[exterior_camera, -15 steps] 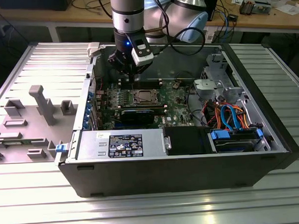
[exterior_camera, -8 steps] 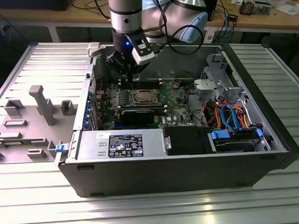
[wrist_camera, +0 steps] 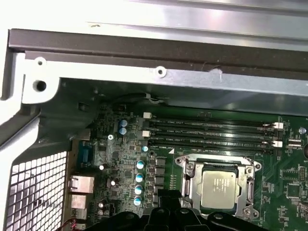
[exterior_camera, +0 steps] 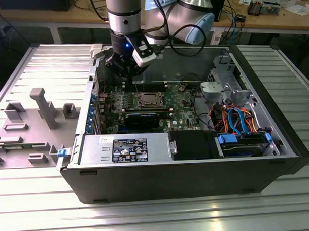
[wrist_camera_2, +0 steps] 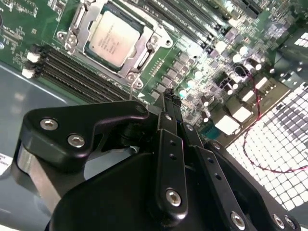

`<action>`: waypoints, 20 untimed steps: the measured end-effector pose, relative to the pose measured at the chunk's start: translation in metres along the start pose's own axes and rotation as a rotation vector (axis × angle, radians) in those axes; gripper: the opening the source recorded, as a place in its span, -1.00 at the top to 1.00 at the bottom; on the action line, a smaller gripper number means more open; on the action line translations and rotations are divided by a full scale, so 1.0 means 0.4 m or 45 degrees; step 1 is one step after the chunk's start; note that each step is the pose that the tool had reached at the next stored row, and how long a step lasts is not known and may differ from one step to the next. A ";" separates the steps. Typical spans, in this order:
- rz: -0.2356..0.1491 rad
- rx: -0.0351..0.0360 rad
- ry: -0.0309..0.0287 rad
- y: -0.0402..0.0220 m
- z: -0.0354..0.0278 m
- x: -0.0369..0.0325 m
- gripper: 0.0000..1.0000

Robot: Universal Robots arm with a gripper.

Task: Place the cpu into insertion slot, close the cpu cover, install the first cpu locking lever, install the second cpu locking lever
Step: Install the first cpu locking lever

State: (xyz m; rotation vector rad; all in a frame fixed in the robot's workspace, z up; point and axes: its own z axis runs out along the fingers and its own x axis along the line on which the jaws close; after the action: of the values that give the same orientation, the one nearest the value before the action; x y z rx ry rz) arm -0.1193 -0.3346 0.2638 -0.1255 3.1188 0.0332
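Note:
The cpu (wrist_camera_2: 113, 38) lies flat in the insertion slot (wrist_camera_2: 72, 30) on the green board, silver top facing up. The cpu cover (wrist_camera_2: 146, 49) is down, its thin metal frame over the chip's edges. In the first wrist view the cpu (wrist_camera: 219, 187) sits inside the same frame (wrist_camera: 191, 185). My gripper (wrist_camera_2: 169, 95) hovers above the board beside the socket, on the side towards the case's back panel. Its black fingers are shut with nothing between them. In the exterior view the gripper (exterior_camera: 124, 77) hangs above and to the left of the cpu (exterior_camera: 148, 100).
Long black memory slots (wrist_camera: 211, 127) run beside the socket. The grey power supply box (exterior_camera: 125, 148) lies along the case's front wall. Coloured cables (exterior_camera: 236, 120) and drive bays stand at the exterior view's right. A grey fixture plate (exterior_camera: 37, 114) lies outside the case.

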 end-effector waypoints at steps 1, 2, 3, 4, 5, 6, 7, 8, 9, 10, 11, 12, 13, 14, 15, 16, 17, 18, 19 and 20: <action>0.000 -0.0001 -0.0001 0.008 0.001 -0.001 0.79; -0.001 -0.0003 -0.0002 0.011 0.001 -0.001 0.79; -0.001 -0.0004 -0.0003 0.015 0.002 -0.001 0.79; -0.003 -0.0003 -0.0001 0.021 0.003 -0.002 0.79; -0.005 -0.0002 0.0000 0.030 0.004 -0.002 0.79; -0.006 -0.0004 -0.0002 0.039 0.006 -0.003 0.79; -0.008 -0.0004 -0.0002 0.049 0.007 -0.004 0.79; -0.008 -0.0004 0.0000 0.055 0.009 -0.004 0.79; -0.009 -0.0004 0.0001 0.059 0.009 -0.005 0.79; -0.009 -0.0003 0.0000 0.061 0.009 -0.005 0.79; -0.009 -0.0004 0.0000 0.063 0.010 -0.006 0.79; -0.009 -0.0003 0.0000 0.064 0.010 -0.008 0.79; -0.009 -0.0001 0.0001 0.065 0.010 -0.010 0.79; -0.009 -0.0001 0.0000 0.065 0.011 -0.012 0.79; -0.009 -0.0001 0.0000 0.065 0.012 -0.016 0.79; -0.009 0.0000 0.0000 0.064 0.012 -0.018 0.79; -0.009 0.0001 0.0001 0.064 0.012 -0.022 0.79; -0.009 0.0001 0.0000 0.064 0.013 -0.025 0.79; -0.009 0.0001 0.0001 0.064 0.013 -0.027 0.79; -0.009 0.0001 0.0000 0.063 0.013 -0.031 0.79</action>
State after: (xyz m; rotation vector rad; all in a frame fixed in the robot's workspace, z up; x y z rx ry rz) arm -0.1090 -0.3082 0.2593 -0.1364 3.1182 0.0330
